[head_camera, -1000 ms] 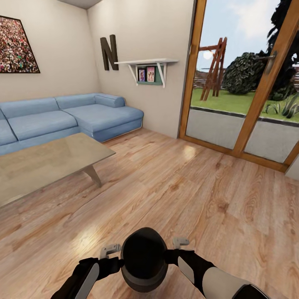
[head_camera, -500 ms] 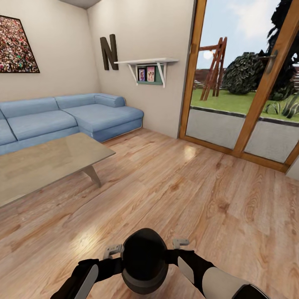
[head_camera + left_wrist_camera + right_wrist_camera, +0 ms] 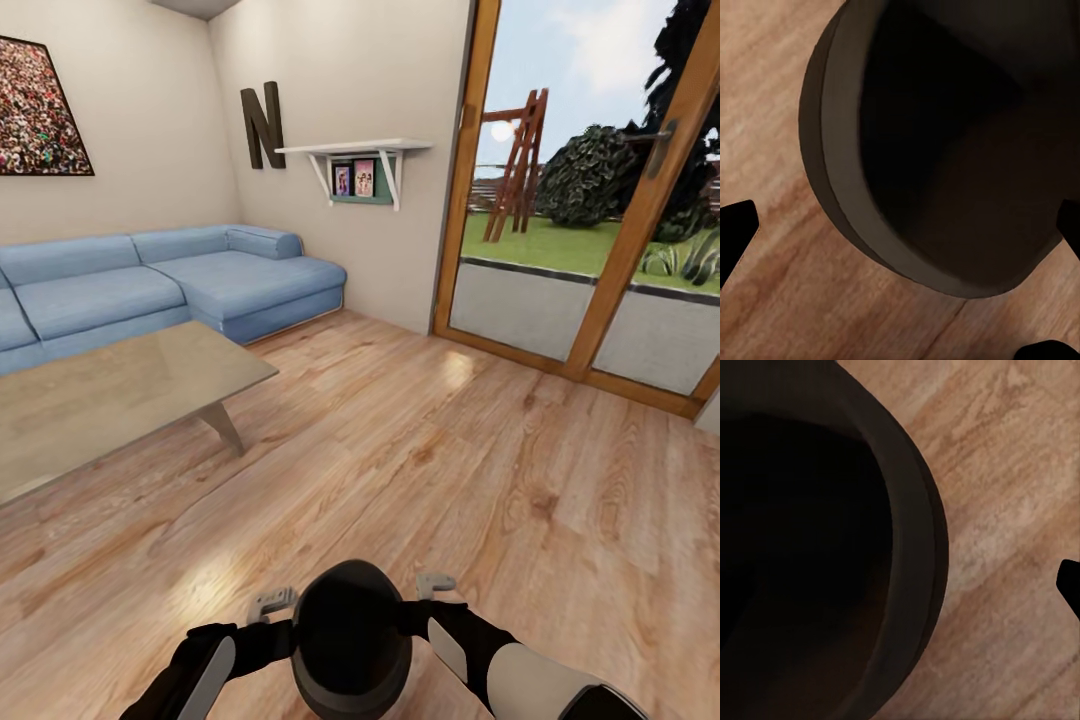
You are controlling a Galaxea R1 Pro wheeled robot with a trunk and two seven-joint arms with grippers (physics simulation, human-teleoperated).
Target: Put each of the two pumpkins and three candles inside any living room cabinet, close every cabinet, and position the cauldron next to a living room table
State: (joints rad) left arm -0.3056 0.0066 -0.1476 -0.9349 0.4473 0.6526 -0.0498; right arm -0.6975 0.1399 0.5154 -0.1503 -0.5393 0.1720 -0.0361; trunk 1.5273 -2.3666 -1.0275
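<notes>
Two arms, one pot: the cauldron (image 3: 350,640) sits squeezed between them, low in the head view and right in front of the robot's trunk, its wide black mouth facing up. It looks carried rather than set down, clamped from both sides because a belly this round is too broad for a single gripper to span. The left gripper (image 3: 272,603) presses in at the pot's left flank, the right gripper (image 3: 434,583) at the right flank, pale fingers poking up just past the rim on each side. How wide either gripper stands, I cannot tell; the fingertips show on either side of the pot, so the hold reads as a two-sided squeeze, not a pinch.

From the left wrist, the cauldron (image 3: 945,150) looms close with its grey rim and dark interior over wood planks. From the right wrist, the cauldron (image 3: 817,555) is just as near, rim curving past bare floor (image 3: 1012,510).

Out ahead and to the left stands the table (image 3: 110,390), glossy top, well apart from the pot across open floor. Behind it runs the blue sofa (image 3: 160,280); to the right, the glass doors (image 3: 590,230). My read: the pot needs carrying leftward to land beside that table.
</notes>
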